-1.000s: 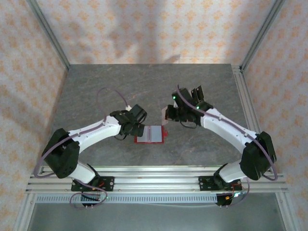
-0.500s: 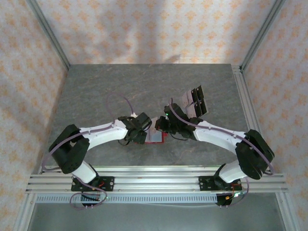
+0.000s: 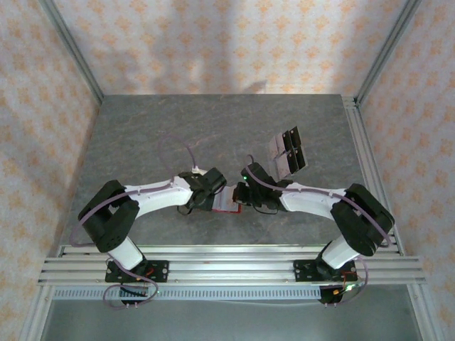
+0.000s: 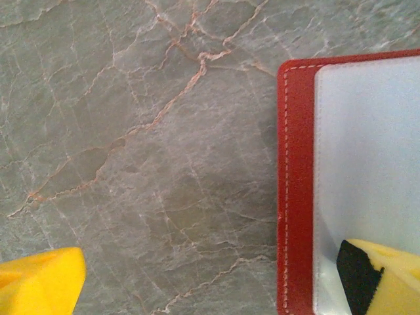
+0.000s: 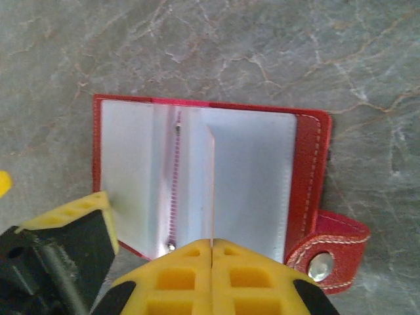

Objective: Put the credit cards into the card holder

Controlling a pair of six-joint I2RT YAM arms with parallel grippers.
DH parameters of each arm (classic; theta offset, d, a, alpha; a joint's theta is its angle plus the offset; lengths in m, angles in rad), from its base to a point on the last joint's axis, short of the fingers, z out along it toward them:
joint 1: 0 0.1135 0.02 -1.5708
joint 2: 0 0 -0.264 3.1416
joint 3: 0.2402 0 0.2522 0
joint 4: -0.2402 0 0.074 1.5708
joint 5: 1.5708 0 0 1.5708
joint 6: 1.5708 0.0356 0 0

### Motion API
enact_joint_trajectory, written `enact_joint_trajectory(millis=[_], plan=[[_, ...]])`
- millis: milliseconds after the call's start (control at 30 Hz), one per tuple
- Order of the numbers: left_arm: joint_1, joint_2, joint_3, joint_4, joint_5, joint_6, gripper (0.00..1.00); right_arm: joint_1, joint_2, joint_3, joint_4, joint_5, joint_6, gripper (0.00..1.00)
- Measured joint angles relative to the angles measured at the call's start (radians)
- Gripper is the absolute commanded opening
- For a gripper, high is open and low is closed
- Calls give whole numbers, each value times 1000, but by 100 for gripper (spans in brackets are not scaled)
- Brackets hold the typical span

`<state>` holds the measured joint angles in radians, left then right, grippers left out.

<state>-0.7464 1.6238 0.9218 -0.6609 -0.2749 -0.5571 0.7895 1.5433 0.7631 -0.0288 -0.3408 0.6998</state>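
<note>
Lying open and flat on the stone-patterned table [image 3: 142, 142], the card holder [image 5: 249, 177] sits near the front middle, between the two grippers. In the right wrist view its long axis runs left to right, pale lining up, with a stitched spine down the middle. The snap tab [image 5: 331, 252] curls off the right-hand end, at the near corner.

The credit cards [image 3: 288, 150] lie in a small cluster farther back and to the right, well apart from the holder.

The right gripper [image 5: 211, 252] hangs at the holder's near long edge with its fingertips pressed together. A thin pale leaf stands on edge over the lining right where they meet. Whether it is a card or a sleeve of the holder, and whether it is pinched, I cannot tell.

The left gripper [image 4: 210, 282] is spread wide, straddling the holder's other end. One finger is over the lining, the other over bare table, and nothing is between them.
</note>
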Motion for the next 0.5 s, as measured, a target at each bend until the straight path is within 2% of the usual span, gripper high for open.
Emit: enact_joint_trajectory(millis=[233,500], plan=[[-3,-27,-51,30,5,-50,100,-10,16,-3,-1,27,-43,0],[-60,-54,-73,26,14,-95,100,-84,37,2,-24,29,-103,0]])
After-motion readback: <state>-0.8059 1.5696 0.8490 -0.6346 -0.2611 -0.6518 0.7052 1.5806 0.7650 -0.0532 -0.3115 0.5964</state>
